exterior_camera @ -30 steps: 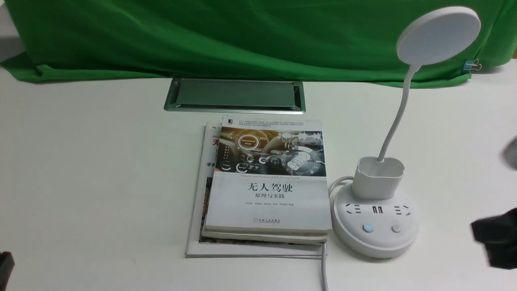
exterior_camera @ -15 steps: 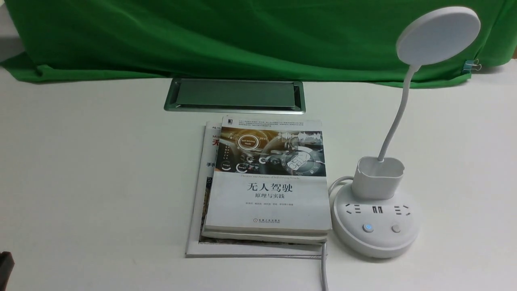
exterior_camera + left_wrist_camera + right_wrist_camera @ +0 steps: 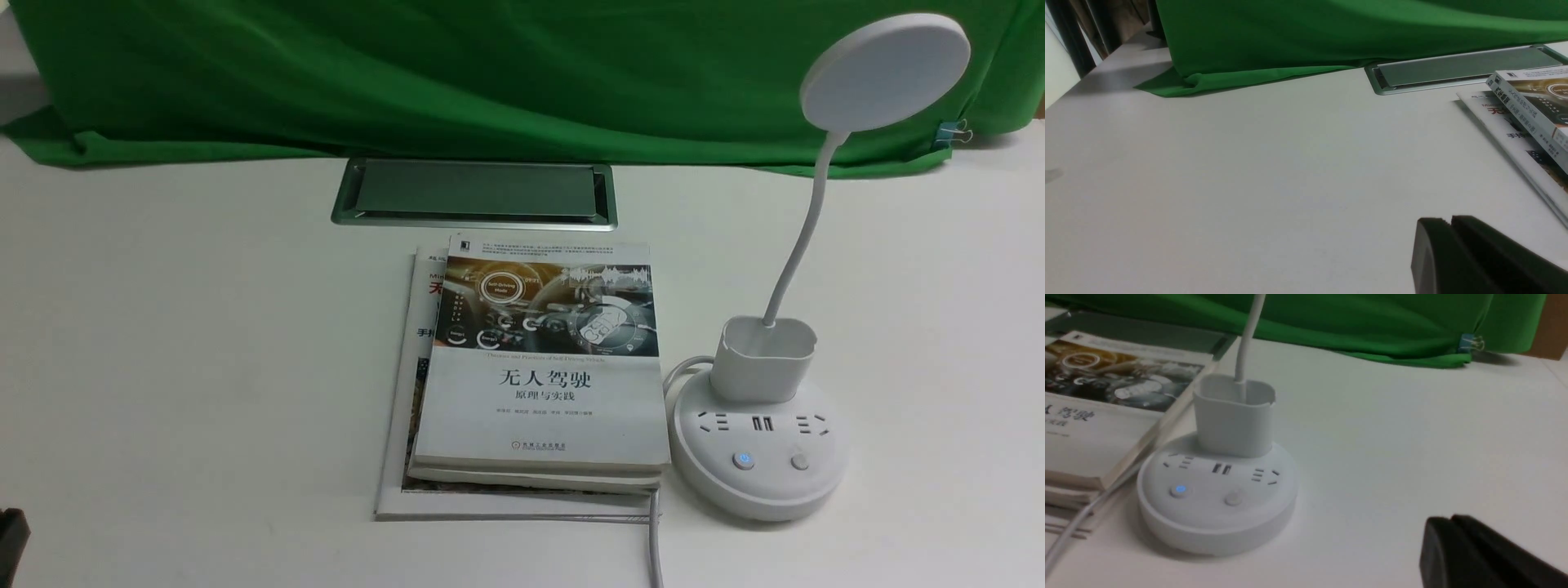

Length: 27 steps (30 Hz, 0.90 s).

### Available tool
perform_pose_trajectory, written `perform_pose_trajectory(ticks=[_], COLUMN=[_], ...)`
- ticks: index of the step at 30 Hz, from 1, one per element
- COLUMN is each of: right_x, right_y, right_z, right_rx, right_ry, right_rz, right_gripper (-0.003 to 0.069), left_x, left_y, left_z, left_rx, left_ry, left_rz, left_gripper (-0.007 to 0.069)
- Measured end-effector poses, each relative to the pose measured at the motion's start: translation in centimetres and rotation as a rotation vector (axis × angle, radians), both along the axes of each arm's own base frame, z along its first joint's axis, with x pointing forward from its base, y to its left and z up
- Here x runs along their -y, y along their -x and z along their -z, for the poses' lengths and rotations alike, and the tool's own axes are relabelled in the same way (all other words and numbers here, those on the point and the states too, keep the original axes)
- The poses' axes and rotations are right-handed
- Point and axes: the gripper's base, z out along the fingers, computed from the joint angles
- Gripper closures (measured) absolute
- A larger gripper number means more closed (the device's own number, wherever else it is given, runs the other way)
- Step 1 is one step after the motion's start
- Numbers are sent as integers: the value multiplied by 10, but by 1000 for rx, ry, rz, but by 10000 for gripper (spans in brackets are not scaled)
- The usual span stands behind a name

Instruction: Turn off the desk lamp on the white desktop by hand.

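Observation:
The white desk lamp [image 3: 759,441] stands at the right of the white desktop [image 3: 204,343], with its disc head [image 3: 886,72] raised on a bendy neck above a cup holder. Its round base [image 3: 1216,498] has a left button glowing blue [image 3: 744,460] and a plain right button [image 3: 800,462]. My right gripper [image 3: 1451,518] is shut and empty, low over the desk to the right of the base, out of the front view. My left gripper [image 3: 1451,220] is shut and empty, left of the books; only a dark corner [image 3: 12,535] of it shows in the front view.
A stack of books [image 3: 539,367] lies just left of the lamp base, with the lamp's white cable [image 3: 653,539] running along it to the front edge. A grey metal cable hatch [image 3: 473,192] sits behind the books. Green cloth [image 3: 490,73] covers the back.
The dark, blurred right arm that showed at the right edge of the front view one second ago has drawn back out of that view. The lamp and books have not moved.

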Motion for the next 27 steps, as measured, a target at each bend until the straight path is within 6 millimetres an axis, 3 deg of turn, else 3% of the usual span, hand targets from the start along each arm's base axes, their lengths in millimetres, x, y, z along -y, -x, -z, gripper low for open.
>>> perform_pose_trajectory(ticks=[4,27], right_x=[1,1], right_y=[1,2], right_z=[9,6], right_rx=[5,53], right_ry=[-11,-25], right_rz=[12,15], right_gripper=[626,622], left_x=[0,0], left_y=[0,0], left_z=[0,0], left_rx=[0,0], left_ry=[0,0], left_rz=[0,0], left_gripper=[605,605])
